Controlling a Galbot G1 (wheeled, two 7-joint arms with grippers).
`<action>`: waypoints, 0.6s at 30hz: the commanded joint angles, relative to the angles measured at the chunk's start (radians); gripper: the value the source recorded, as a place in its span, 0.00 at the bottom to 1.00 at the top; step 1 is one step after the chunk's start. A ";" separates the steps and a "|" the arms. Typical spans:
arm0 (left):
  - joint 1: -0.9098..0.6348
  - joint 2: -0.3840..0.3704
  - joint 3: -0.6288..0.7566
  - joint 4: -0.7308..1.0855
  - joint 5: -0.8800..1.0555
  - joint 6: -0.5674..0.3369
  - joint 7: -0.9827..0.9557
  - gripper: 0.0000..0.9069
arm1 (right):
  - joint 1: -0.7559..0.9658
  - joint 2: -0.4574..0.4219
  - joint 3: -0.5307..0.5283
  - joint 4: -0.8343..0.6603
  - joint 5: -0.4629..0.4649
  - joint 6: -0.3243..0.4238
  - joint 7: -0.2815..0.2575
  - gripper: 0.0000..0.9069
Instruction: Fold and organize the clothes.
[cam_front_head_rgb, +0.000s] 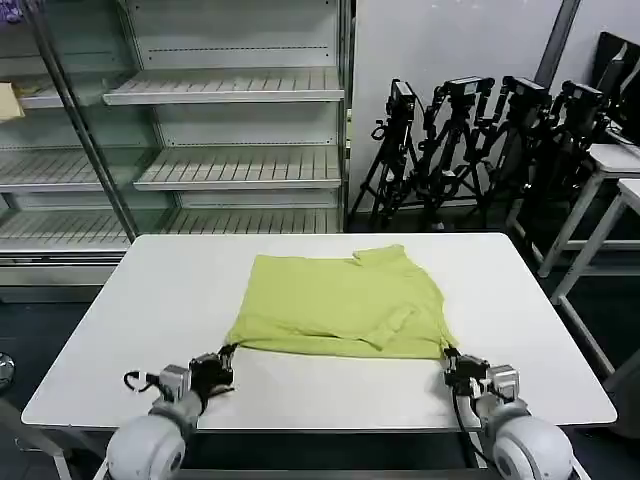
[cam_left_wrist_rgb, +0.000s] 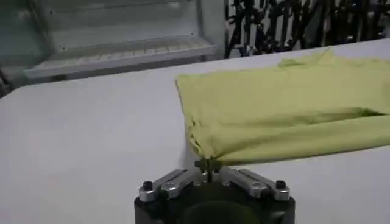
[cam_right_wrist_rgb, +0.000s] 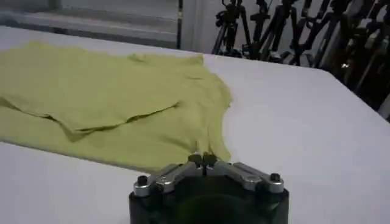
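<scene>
Now left tool (cam_front_head_rgb: 232, 349) and right tool (cam_front_head_rgb: 445, 350) pinch T-shirt (cam_front_head_rgb: 340, 302) near corners.

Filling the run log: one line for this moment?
T-shirt partly folded on table | left gripper shut on near-left corner | right gripper shut on near-right corner

Nothing readable here for you, honestly. The shirt (cam_front_head_rgb: 340, 305) lies plain side up, no print or lettering showing on it. The worktop (cam_front_head_rgb: 150, 300) has no labels or markings. The shelves (cam_front_head_rgb: 230, 90) behind carry no tags you could read, and the tripods (cam_front_head_rgb: 470, 130) are too dark and small to make out any brand. No numbers or signs anywhere in any view.
</scene>
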 joint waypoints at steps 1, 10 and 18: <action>0.293 0.009 -0.104 -0.233 0.011 -0.016 -0.007 0.01 | -0.207 -0.011 0.075 0.111 -0.068 0.045 -0.016 0.00; 0.393 0.033 -0.182 -0.231 0.007 -0.033 0.000 0.01 | -0.310 0.014 0.101 0.193 -0.101 0.051 -0.012 0.00; 0.399 0.020 -0.186 -0.219 0.032 -0.038 -0.016 1.00 | -0.351 0.036 0.092 0.223 -0.130 0.048 -0.010 1.00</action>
